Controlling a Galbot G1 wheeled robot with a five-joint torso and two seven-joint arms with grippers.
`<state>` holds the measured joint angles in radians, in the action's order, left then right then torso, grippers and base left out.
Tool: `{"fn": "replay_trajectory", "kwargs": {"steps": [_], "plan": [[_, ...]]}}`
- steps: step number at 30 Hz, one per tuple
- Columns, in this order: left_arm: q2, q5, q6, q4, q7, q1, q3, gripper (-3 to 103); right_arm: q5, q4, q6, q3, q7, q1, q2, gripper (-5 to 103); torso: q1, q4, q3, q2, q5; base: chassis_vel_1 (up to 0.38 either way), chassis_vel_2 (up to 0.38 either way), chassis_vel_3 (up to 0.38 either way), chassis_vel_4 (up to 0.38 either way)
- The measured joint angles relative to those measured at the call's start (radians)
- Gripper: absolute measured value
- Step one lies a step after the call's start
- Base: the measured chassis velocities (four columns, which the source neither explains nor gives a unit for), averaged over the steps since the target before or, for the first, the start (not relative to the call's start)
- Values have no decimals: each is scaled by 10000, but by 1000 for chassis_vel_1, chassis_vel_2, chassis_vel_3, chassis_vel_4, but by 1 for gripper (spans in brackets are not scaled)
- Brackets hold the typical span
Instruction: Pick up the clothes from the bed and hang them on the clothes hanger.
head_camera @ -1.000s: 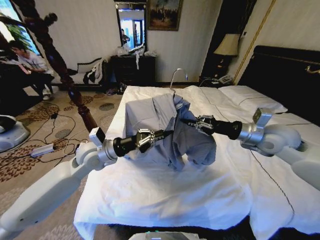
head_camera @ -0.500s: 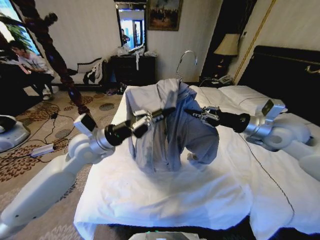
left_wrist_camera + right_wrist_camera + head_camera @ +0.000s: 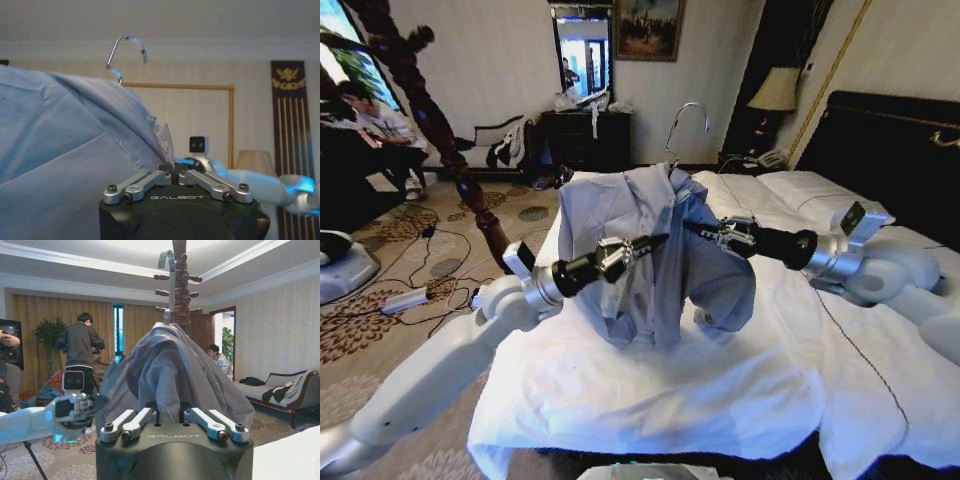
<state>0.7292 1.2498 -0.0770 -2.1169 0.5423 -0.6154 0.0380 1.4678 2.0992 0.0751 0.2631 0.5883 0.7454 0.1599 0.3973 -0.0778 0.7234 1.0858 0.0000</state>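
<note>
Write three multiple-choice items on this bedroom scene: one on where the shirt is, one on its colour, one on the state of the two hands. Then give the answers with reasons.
1. Where is the shirt?
A. Folded on a pillow
B. Held up above the bed between both hands
C. On the carpet

2. What colour is the shirt?
A. Pale blue-grey
B. Red
C. Black

3. What are the left hand and right hand doing?
A. Both open, away from the cloth
B. Only the left grips
C. Both shut on the shirt

Answers:
1. B: the head view shows it draped over the hanger, its lower edge just reaching the sheet.
2. A: it is pale blue-grey in every view.
3. C: each wrist view shows the fingers closed with fabric pinched.
</note>
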Motion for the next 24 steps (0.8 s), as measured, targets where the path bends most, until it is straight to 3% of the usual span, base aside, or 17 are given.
{"fn": "replay_trajectory", "kwargs": {"steps": [3,5,8,9,12,13,15,17,18,19,21,22,24], "plan": [[-95,-80,-37,-111,-120,-115,-142,15,1,22,0,-1,86,12,-10,16,0,-1,0,0,-1,0,0,0,0],[-137,-123,-8,-143,-117,-148,-220,15,3,21,0,-1,148,15,-13,16,0,0,0,0,1,0,0,0,0],[-381,-274,364,-148,300,-278,-553,31,174,-15,0,0,291,21,-16,16,0,-1,0,0,0,0,0,0,0],[-381,-274,364,-148,300,-278,-553,31,174,-15,0,0,291,21,-16,16,0,-1,0,0,0,0,0,0,0],[-655,-717,705,212,1498,-312,-921,42,615,-52,-2,-13,249,16,50,16,0,0,0,-1,0,0,0,0,0],[-655,-717,705,212,1498,-312,-921,42,615,-52,-2,-13,249,16,50,16,0,0,0,-1,0,0,0,0,0],[-838,-1186,941,570,2627,-296,-1168,53,790,-134,-10,-29,231,42,138,16,0,0,0,0,-1,0,0,0,0],[-979,-1644,1105,800,3374,-291,-1339,64,999,-160,-33,-33,171,95,230,16,1,0,0,-1,0,0,0,0,0],[-979,-1644,1105,800,3374,-291,-1339,64,999,-160,-33,-33,171,95,230,16,1,0,0,-1,0,0,0,0,0],[-1051,-1898,1192,913,3754,-283,-1452,69,1108,-175,-62,-33,130,118,304,16,0,0,0,0,0,0,0,0,0],[-1086,-2094,1287,1013,3887,-235,-1615,80,1148,-205,-89,-33,120,142,393,16,0,1,0,0,-1,0,0,0,0],[-1086,-2094,1287,1013,3887,-235,-1615,80,1148,-205,-89,-33,120,142,393,16,0,1,0,0,-1,0,0,0,0],[-1055,-1908,1338,1029,3467,-165,-1821,85,1144,-210,-103,-33,128,158,464,16,0,0,0,0,0,0,0,0,0]]}}
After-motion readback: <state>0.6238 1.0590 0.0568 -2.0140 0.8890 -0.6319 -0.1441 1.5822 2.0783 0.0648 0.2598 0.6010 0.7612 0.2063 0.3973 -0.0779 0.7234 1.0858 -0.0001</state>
